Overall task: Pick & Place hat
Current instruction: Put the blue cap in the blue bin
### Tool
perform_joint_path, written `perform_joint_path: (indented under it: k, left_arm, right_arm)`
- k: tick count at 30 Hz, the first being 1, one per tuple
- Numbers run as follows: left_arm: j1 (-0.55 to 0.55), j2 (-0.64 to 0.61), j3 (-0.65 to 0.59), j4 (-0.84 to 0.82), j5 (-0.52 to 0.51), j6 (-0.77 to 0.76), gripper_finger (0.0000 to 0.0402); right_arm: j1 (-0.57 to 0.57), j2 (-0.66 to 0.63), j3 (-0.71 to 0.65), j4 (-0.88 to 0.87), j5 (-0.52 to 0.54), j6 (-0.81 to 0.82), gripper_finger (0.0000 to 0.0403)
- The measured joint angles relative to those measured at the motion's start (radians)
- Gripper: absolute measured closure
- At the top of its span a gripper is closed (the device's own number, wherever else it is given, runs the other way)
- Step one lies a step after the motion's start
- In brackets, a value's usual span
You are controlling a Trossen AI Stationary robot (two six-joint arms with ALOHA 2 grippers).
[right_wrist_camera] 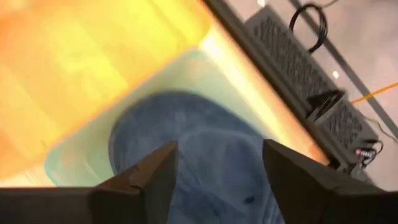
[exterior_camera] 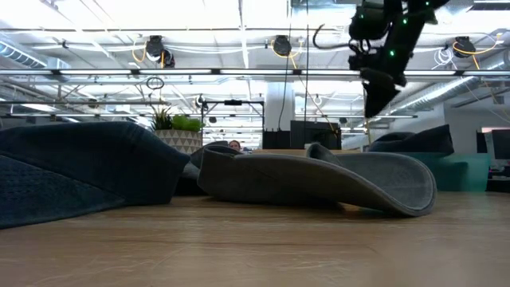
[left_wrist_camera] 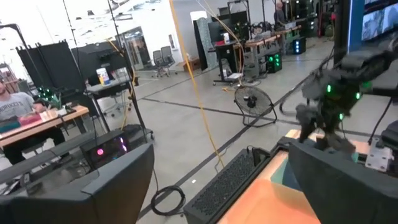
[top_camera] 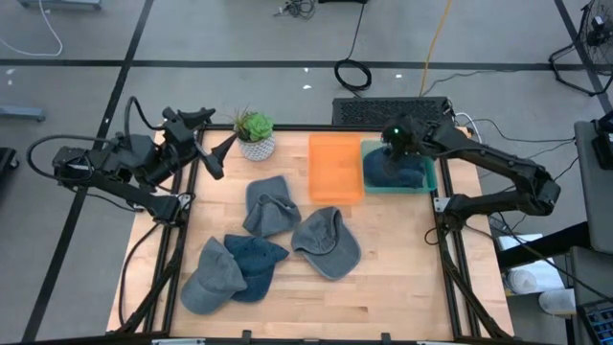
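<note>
Over the teal bin [top_camera: 429,182] at the table's far right, the right gripper [top_camera: 395,146] hangs above a dark blue hat [top_camera: 393,171] that already lies inside it. In the right wrist view its two fingers [right_wrist_camera: 146,177] stand well apart with nothing between them, the hat [right_wrist_camera: 205,162] showing below through the gap. We judge this the release end of a placing step: hat down, grip let go.

To do it well, we would lift straight up and keep the fingers spread until they clear the bin wall, so no fabric or brim snags and drags the hat back out. Only then swing across toward the loose hats. The orange bin [top_camera: 334,168] touches the teal one on its left side, so the path should rise above both rims.

The left gripper [top_camera: 218,153] waits at the table's far left, near the potted plant [top_camera: 255,134]; its fingers look parted and empty, pointing out at the room.

Count:
- Hats in bin: one.
- Hats loose on the wooden table [top_camera: 383,287]: four — grey hat [top_camera: 268,204], grey cap [top_camera: 326,241], dark blue cap [top_camera: 255,263], pale grey cap [top_camera: 213,278].
- Bins: two.
- Plants: one.
</note>
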Motion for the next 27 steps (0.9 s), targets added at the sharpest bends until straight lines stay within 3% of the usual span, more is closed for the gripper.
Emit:
perform_joint_path:
  k: [6,16,27]
  left_arm:
    - [0.000,-0.002,0.000,-0.088,0.007,-0.076,0.0009]
    - [0.000,-0.024,0.000,-0.307,0.137,-0.273,0.0009]
    - [0.000,-0.054,0.000,-0.517,0.289,-0.478,0.0009]
  right_arm:
    - [0.014,0.000,0.126,-0.006,-0.033,0.012,0.0150]
    - [0.116,0.000,0.316,0.109,-0.156,0.157,0.0155]
    - [0.230,0.000,0.345,0.350,-0.184,0.148,0.0154]
